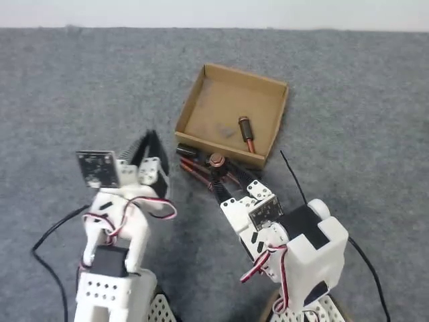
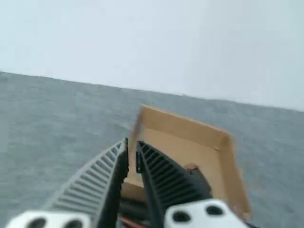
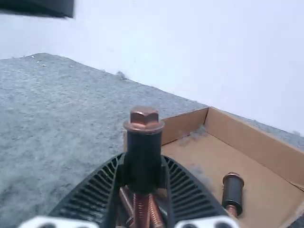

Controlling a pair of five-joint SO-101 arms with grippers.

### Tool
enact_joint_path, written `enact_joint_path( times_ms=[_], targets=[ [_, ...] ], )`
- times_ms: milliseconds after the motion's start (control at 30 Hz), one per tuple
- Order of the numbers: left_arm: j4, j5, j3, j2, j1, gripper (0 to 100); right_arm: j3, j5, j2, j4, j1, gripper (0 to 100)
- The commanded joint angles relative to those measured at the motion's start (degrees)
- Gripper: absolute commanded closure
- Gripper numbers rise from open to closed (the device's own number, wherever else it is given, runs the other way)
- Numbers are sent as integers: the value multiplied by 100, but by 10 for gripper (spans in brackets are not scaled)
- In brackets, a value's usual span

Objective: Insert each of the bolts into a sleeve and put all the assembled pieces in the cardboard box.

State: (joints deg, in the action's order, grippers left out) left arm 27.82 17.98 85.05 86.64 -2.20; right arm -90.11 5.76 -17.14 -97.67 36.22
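Right claw (image 3: 142, 165): clenched on the black sleeve of an assembled piece (image 3: 143, 152), which stands upright between its fingers. The bolt's copper hex head sticks out above the fingertips.
Cardboard box (image 3: 247, 142): open-topped, just beyond the right claw's tips, with its near wall close to the gripped piece.
Second assembled piece (image 3: 232, 190): lies on the box floor, ahead of the right claw and off to one side.
Loose bolts (image 3: 137, 209): copper threaded shanks lie beneath the right claw, low between its fingers.
Loose sleeve (image 1: 186, 151): dark and short, just beside the box's near wall, between the two claws.
Left claw (image 2: 131, 148): clenched on nothing, with a thin slit between its fingers. The box is ahead of its tips.
Worktop (image 1: 80, 87): grey and felt-like.
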Motion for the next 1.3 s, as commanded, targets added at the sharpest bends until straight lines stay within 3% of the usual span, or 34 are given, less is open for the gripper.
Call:
enact_joint_path(
  times_ms=[0,233,433,600,667,1267],
  targets=[
    [176,26,-523,88,519,990,211,44,57,-13,-92,991],
    [1960,-193,-1675,88,615,990,193,44,57,-13,-92,991],
    [2444,-615,-1763,158,659,990,176,44,57,-13,-92,991],
    [2866,-721,-1596,1415,659,990,149,44,48,-13,-92,991],
    [2945,-712,-1385,1934,642,990,149,44,48,-13,-92,991],
    [2954,-730,-31,1802,659,990,141,44,48,-13,-101,991]
  ],
)
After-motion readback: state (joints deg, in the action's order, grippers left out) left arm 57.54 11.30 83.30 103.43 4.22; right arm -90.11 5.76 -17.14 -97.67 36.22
